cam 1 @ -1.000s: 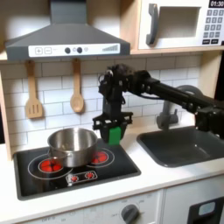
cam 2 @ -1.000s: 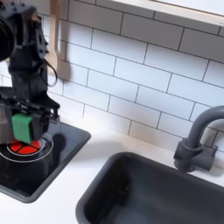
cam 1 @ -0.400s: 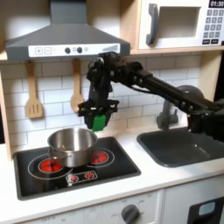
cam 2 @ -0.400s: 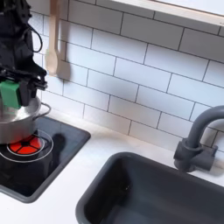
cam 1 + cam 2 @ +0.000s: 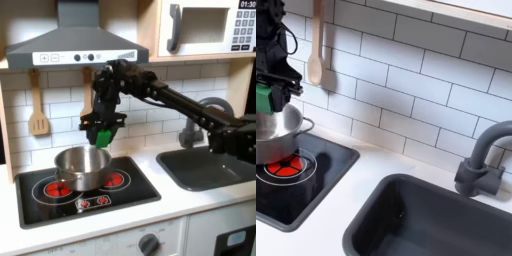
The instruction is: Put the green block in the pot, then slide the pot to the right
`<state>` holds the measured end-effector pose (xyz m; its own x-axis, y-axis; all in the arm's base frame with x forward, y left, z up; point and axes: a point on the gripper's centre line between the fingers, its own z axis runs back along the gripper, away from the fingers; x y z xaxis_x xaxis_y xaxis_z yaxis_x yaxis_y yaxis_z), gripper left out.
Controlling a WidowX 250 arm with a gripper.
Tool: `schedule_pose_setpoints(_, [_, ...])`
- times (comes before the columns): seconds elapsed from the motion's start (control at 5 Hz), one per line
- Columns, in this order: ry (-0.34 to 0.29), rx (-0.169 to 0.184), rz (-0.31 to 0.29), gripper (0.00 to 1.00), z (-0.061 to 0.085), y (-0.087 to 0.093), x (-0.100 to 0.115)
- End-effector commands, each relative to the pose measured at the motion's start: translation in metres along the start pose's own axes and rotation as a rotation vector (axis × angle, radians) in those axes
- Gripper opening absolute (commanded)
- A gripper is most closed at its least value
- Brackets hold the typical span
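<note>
A small bright green block (image 5: 102, 136) hangs in the air just above the right rim of the shiny silver pot (image 5: 80, 166), with my gripper (image 5: 102, 133) shut on it. The pot stands at the back middle of the black stove top (image 5: 85, 188). In the second exterior view the green block (image 5: 262, 97) sits at the far left edge, clamped in the gripper (image 5: 264, 96) directly over the pot (image 5: 276, 138). The black arm reaches in from the first exterior view's right.
A dark grey sink basin (image 5: 210, 165) with a faucet (image 5: 481, 158) lies right of the stove. Two wooden utensils (image 5: 38, 104) hang on the tiled wall behind the pot. A range hood (image 5: 75, 45) juts out above.
The gripper has carried the green block up and to the first exterior view's left, from beside the pot's right side to above its rim.
</note>
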<state>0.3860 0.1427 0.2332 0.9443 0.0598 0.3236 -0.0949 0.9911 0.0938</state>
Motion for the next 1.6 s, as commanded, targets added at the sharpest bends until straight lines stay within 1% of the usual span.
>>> schedule_pose_setpoints(0.0, [-0.026,0.026,0.004,0.0,-0.016,0.012,0.01])
schedule_pose_setpoints(0.2, [-0.041,0.031,0.022,0.0,-0.022,0.017,0.013])
schedule_pose_setpoints(0.4, [-0.044,0.03,0.02,0.0,-0.028,0.018,0.016])
schedule_pose_setpoints(0.6, [-0.012,0.016,-0.002,1.0,-0.03,0.02,0.017])
schedule_pose_setpoints(0.8, [-0.001,0.019,-0.007,1.0,-0.032,0.018,0.014])
schedule_pose_setpoints(1.0, [0.0,0.018,-0.018,1.0,-0.033,0.017,0.015])
schedule_pose_setpoints(1.2, [0.018,0.024,-0.029,1.0,-0.037,0.017,0.013])
schedule_pose_setpoints(1.4, [0.047,0.017,-0.035,1.0,-0.046,0.017,0.007])
